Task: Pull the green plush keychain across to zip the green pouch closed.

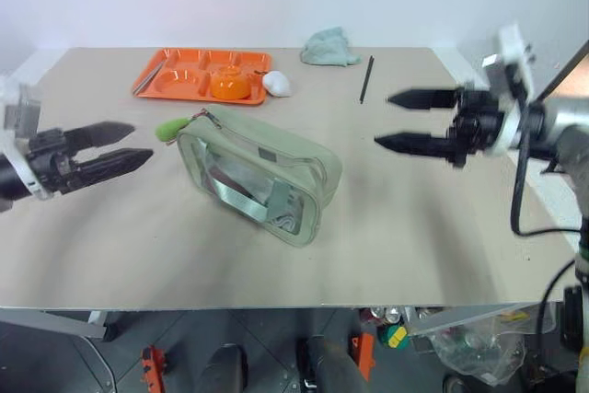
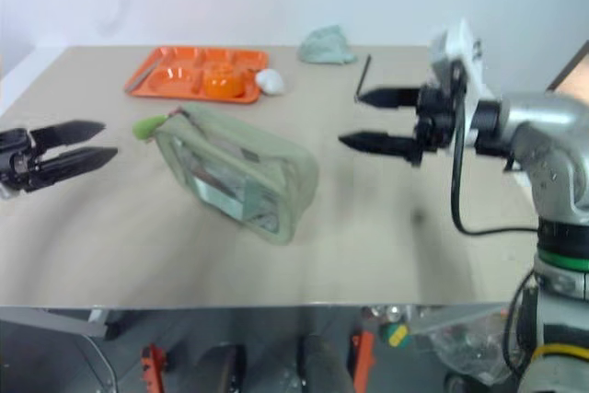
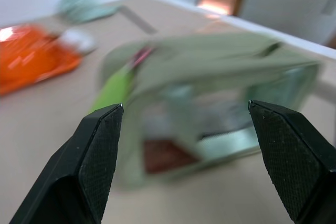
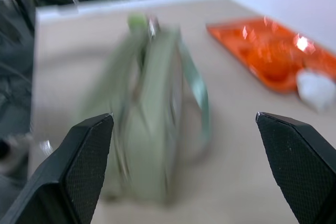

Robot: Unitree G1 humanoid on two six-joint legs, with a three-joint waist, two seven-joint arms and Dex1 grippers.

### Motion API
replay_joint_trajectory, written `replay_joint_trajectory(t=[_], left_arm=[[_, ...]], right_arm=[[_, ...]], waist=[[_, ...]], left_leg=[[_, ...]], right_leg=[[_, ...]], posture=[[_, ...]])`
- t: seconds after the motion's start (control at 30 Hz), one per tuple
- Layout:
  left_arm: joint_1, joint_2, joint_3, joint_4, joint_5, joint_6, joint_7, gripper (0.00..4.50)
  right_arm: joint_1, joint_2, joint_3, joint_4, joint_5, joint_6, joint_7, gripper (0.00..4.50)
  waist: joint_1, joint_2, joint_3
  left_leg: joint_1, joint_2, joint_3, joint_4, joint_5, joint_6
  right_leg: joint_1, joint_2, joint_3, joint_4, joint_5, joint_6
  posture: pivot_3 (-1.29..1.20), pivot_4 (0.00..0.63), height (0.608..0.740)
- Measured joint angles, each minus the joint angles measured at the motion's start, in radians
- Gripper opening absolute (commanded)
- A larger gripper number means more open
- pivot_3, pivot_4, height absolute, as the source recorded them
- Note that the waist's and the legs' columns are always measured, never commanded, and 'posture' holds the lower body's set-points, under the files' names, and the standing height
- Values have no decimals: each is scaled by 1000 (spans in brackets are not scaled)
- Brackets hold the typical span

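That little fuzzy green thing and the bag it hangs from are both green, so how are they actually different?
The green plush keychain is tiny, while the green pouch is many times larger. The keychain is bright lime, the pouch a pale sage. The keychain looks fuzzy and solid; the pouch is a smooth bag with clear side panels and a webbing strap. Both rest on the table, joined at the pouch's end on the robot's left, and neither end effector touches them.

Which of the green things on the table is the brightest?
The little plush keychain at the pouch's left end: vivid lime, while pouch and far cloth are pale.
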Motion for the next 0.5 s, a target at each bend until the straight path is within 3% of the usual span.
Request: replay_joint_trajectory(t=[0.27,0.5], left_arm=[[-53,-33,-59,-45,-45,12,-6,3934],[-52,-73,-88,-50,-48,13,-1,3934]], right_arm=[[-271,213,97,8,99,346,-181,4500],[-296,207,132,-64,221,511,-148,4500]], waist=[[-11,0,0],[-7,0,0]], left_leg=[[-2,5,0,-1,0,0],[-2,7,0,0,0,0]], right_leg=[[-2,5,0,1,1,-3],[-2,5,0,0,1,-3]], posture=[[0,150,740],[0,150,740]])
